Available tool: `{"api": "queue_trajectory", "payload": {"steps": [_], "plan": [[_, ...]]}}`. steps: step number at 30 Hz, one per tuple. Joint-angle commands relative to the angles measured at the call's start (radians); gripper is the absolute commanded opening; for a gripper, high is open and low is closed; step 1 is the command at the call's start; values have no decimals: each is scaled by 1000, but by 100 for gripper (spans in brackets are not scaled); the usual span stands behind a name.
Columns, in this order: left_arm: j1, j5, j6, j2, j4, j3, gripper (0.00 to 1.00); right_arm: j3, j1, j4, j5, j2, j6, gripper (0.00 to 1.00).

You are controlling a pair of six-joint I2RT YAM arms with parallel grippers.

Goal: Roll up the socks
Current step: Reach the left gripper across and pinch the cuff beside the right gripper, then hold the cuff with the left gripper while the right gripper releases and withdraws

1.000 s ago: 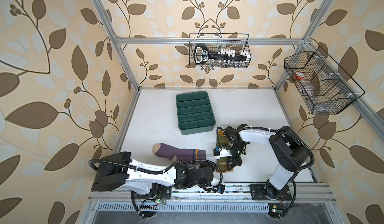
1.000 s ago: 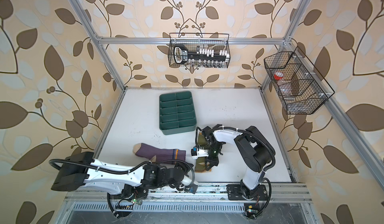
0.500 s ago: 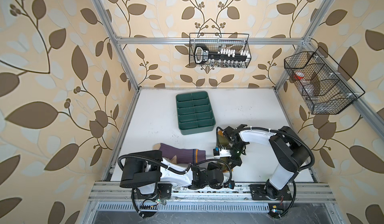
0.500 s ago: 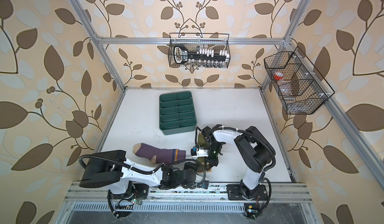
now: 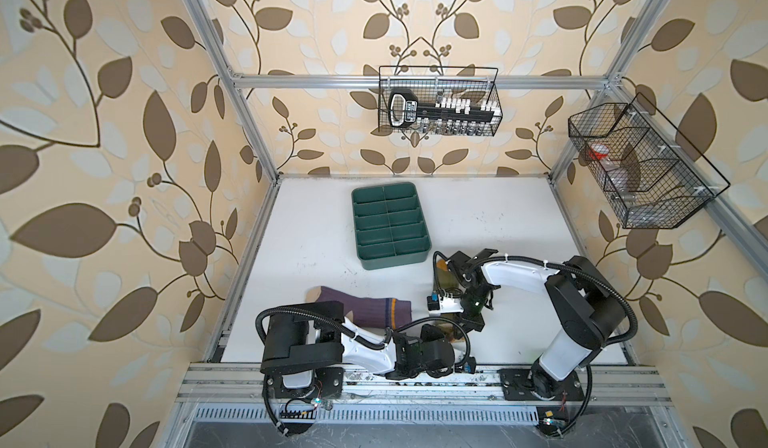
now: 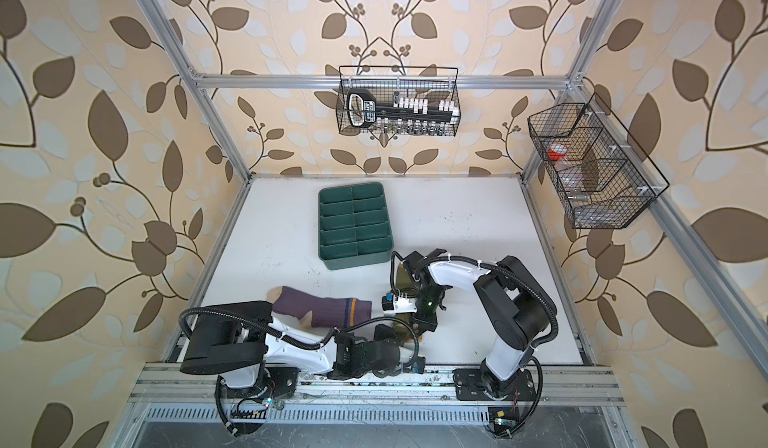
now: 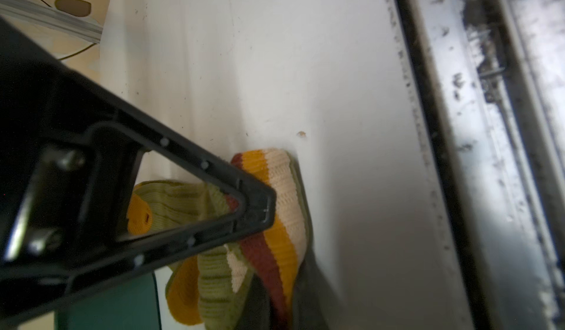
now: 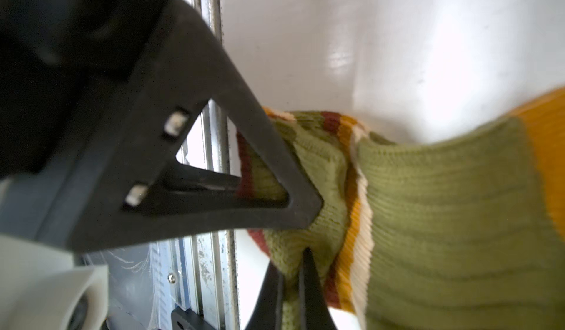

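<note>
Two socks lie on the white table: in both top views the purple sock stretches flat and untouched at the near left, toe to the left and cuff to the right, while the olive sock runs from its mustard toe just beside the green tray toward the front rail, its middle hidden under the right arm. The left gripper and right gripper meet at that near cuff end, too crowded there to read their jaws. The left wrist view shows the left gripper drawn together on the striped cuff, fabric bunched beneath its tip, close to the table's front edge. The right wrist view shows the right gripper nipping the olive knit just past the stripes, and its thin fingertips pinched on a fold beside the left one. So both hold one end, and the sock's length leads away from them toward the tray; the roll, I judge, must travel that way, cuff toward toe
</note>
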Motion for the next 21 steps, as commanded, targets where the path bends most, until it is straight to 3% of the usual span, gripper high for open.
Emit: {"api": "queue_trajectory", "payload": {"steps": [1,3,6,11,12,13,16,21], "plan": [[20,33,-38,38,-35,9,0,-24,1,40,-10,-44,-2,0],[22,46,-50,37,-46,14,0,-35,2,57,4,-61,4,6],[28,73,-60,28,-73,23,0,-58,2,85,27,-98,7,27],[44,123,-73,15,-95,21,0,-99,-1,120,76,-191,40,36],[47,134,-76,13,-100,21,0,-108,-2,124,82,-215,41,59],[49,142,-79,12,-104,21,0,-114,-4,127,84,-233,41,62],[61,184,-93,1,-133,24,0,-200,-46,199,142,-501,69,65],[109,320,-143,-40,-239,49,0,-328,-168,398,387,-935,114,86]]}}
